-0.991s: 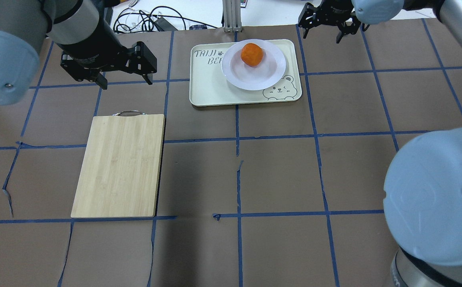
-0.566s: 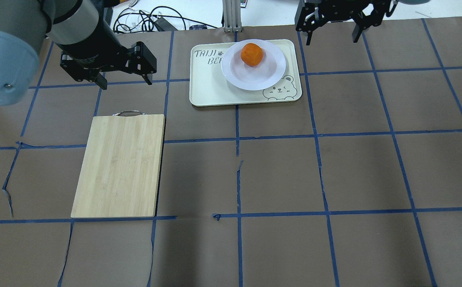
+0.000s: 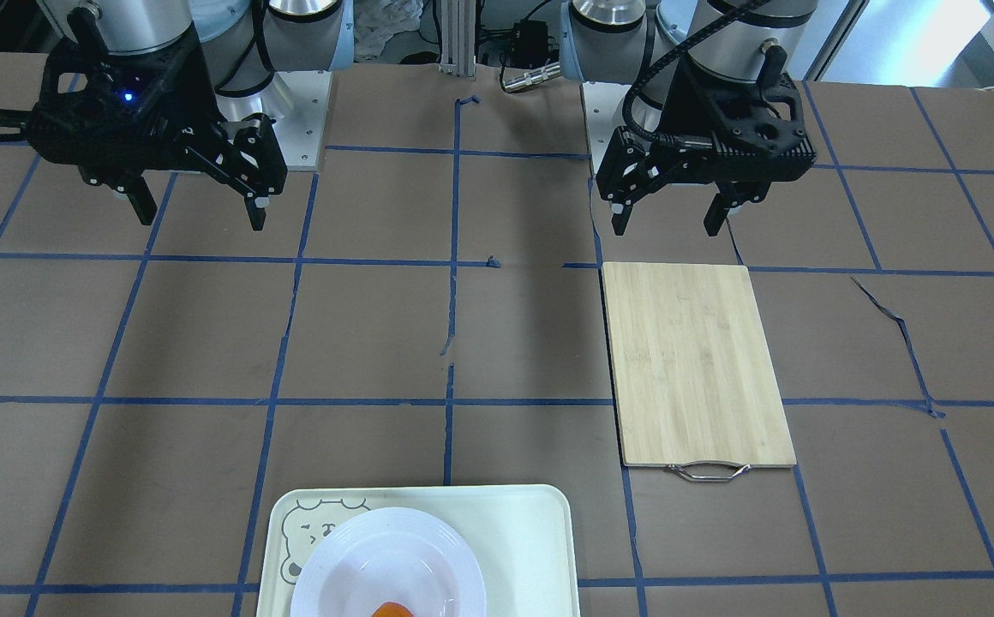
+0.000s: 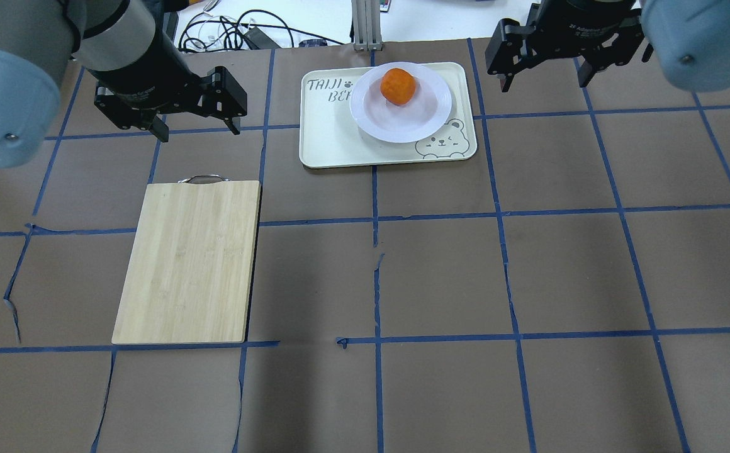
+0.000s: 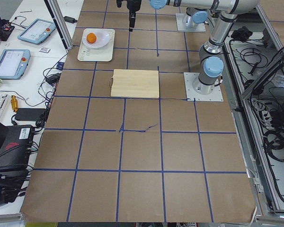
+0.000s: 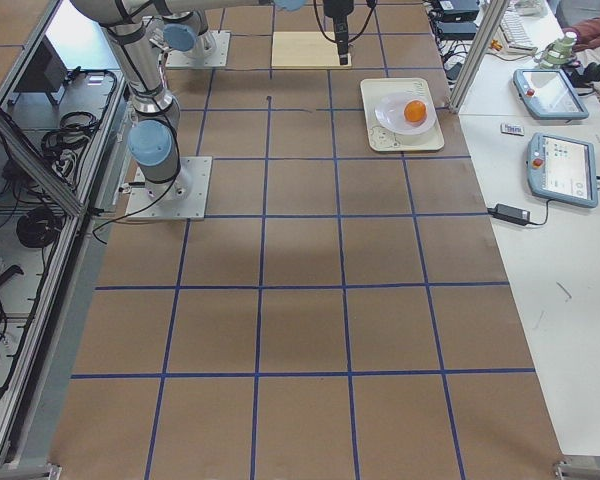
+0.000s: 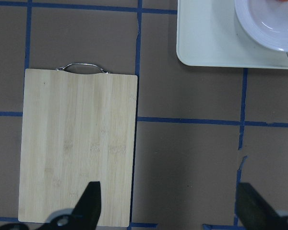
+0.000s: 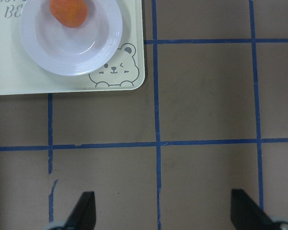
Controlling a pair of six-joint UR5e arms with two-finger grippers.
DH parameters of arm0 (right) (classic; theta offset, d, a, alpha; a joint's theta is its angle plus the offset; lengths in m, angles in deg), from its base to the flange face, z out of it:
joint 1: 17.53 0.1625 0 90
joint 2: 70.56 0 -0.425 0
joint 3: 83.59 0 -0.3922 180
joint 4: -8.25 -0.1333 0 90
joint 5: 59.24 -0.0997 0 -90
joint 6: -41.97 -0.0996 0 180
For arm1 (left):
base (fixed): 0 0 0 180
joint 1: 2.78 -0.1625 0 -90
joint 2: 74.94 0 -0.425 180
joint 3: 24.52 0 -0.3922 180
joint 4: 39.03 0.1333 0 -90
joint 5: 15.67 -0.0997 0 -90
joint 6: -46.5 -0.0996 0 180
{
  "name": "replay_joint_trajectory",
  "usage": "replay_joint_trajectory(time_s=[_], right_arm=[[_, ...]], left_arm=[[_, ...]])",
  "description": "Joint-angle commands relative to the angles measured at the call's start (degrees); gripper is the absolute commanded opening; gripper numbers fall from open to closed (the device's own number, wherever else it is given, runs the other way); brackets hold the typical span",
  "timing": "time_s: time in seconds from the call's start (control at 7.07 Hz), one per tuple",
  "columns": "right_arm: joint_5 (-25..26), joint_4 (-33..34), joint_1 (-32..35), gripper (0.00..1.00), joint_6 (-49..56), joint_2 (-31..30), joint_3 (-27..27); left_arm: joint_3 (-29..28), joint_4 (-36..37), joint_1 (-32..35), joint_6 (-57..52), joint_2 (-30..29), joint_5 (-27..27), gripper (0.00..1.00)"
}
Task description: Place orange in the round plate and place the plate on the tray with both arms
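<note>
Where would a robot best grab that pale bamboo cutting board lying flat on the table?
Probably by the thin metal handle on the pale bamboo cutting board, at its short end away from the robot, coming straight down. The board lies flat, so its edges offer little to pinch, while the handle loops out past the edge.

The right pincer (image 4: 544,83) has shifted right and back from the tabletop's far edge, its jaws still wide open. The right arm's blue cap (image 4: 705,38) now sits at upper right.
</note>
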Motion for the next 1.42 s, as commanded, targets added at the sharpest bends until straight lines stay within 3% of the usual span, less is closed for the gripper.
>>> replay_joint_trajectory(time_s=[0.0, 0.14, 1.27], right_arm=[[-2.65, -1.27, -1.01, 1.00, -0.12, 0.12, 0.24], [-3.09, -3.81, -1.02, 1.00, -0.64, 0.03, 0.24], [-3.18, -3.75, -0.84, 1.00, -0.74, -0.15, -0.03]], left_arm=[[0.00, 0.00, 0.07, 0.09, 0.00, 0.00, 1.00], [0.00, 0.00, 0.07, 0.00, 0.00, 0.00, 1.00], [0.00, 0.00, 0.07, 0.00, 0.00, 0.00, 1.00]])
